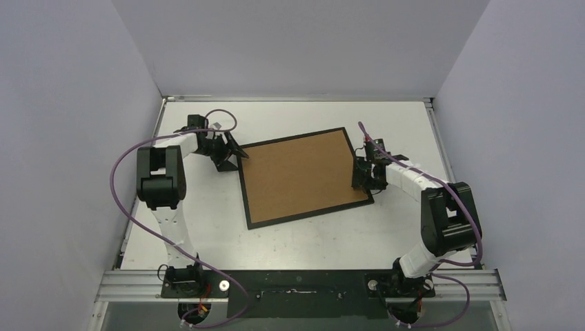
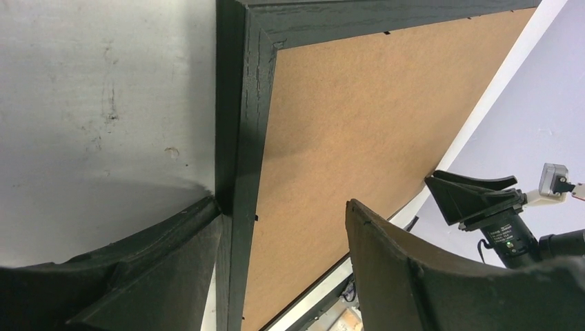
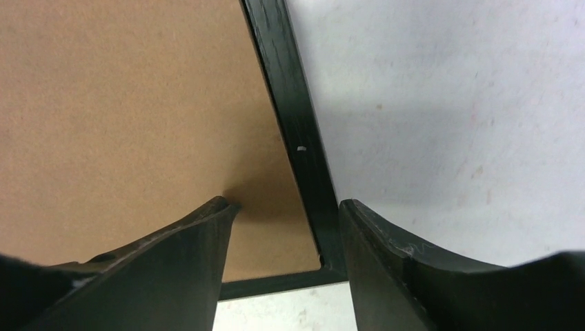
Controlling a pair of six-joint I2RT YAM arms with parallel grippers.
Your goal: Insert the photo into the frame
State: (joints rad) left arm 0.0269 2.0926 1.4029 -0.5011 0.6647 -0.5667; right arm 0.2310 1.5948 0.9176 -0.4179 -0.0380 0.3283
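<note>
The black frame (image 1: pixel 244 186) lies flat on the table, back up, with a brown backing board (image 1: pixel 303 176) filling it. The photo is hidden. My left gripper (image 1: pixel 232 156) is open at the frame's far left corner. In the left wrist view it (image 2: pixel 283 207) straddles the left rail (image 2: pixel 238 124), one finger against the rail's outer side, the other over the backing (image 2: pixel 359 117). My right gripper (image 1: pixel 361 176) is open at the right edge near the front corner. It (image 3: pixel 288 205) straddles the right rail (image 3: pixel 293 124), one fingertip at the backing (image 3: pixel 124 103).
White walls close the table (image 1: pixel 207 234) in at the left, back and right. The arm bases and a metal rail (image 1: pixel 303 283) line the near edge. Purple cables loop off both arms.
</note>
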